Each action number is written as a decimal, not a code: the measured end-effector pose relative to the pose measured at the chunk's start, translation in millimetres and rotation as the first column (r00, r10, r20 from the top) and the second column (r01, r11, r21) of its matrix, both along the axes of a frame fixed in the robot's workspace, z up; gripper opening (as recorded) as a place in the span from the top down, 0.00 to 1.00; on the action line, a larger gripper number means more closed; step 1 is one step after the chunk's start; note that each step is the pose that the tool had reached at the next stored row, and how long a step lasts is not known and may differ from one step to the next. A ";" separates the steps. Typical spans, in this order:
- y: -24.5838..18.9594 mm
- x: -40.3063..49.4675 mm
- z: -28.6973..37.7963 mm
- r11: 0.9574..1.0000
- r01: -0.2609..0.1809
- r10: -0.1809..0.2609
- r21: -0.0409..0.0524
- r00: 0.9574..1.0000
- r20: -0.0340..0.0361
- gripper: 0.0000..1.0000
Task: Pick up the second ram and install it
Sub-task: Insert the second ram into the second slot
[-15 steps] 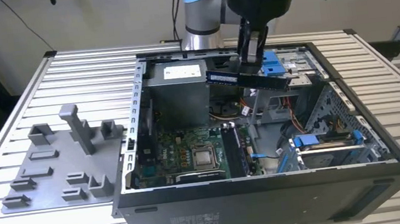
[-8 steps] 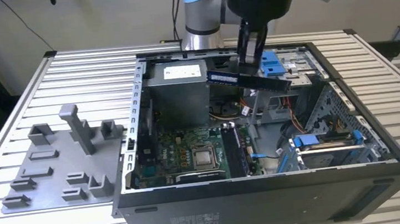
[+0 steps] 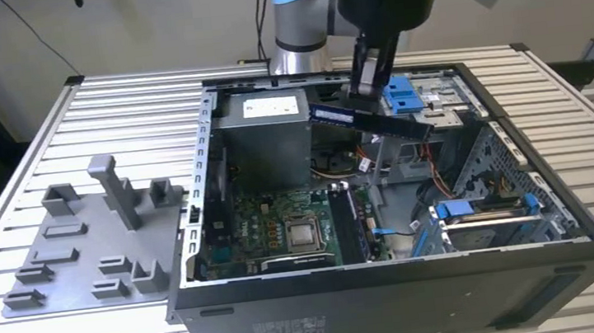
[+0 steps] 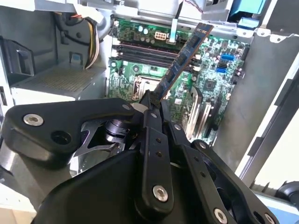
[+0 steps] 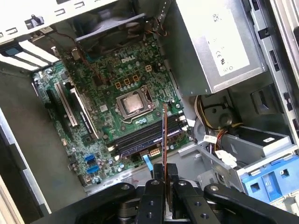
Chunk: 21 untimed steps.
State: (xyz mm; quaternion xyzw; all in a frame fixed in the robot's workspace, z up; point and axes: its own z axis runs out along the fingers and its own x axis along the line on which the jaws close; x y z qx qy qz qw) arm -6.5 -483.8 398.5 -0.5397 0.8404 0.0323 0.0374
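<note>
My gripper (image 3: 364,91) is shut on the middle of the second ram (image 3: 372,122), a thin dark board with chips. It hangs tilted above the open computer case (image 3: 398,288), over the back half. In the second wrist view the ram (image 4: 183,57) sticks out from between the fingertips (image 4: 156,100) toward the motherboard (image 4: 210,79). In the first wrist view I see the ram (image 5: 164,135) edge-on, above the long black memory slots (image 5: 140,140) beside the processor socket (image 5: 133,103). The ram is well clear of the slots.
The case lies open on a slatted metal table (image 3: 50,126). A grey power supply (image 3: 262,129) and blue drive brackets (image 3: 405,93) flank the gripper. Cables (image 5: 219,140) run near the slots. A grey fixture plate (image 3: 85,255) with blocks lies at the exterior view's left.
</note>
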 end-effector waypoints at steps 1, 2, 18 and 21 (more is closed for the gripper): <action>0.0 0.1 -0.1 1.000 0.008 -0.008 0.000 1.000 0.000 0.86; 0.0 0.1 -0.1 1.000 0.017 -0.017 0.000 1.000 0.000 0.86; 0.0 0.4 -0.9 0.987 0.159 -0.159 -0.003 0.987 0.000 0.86; 0.0 0.4 -1.1 0.983 0.186 -0.186 -0.003 0.983 0.000 0.86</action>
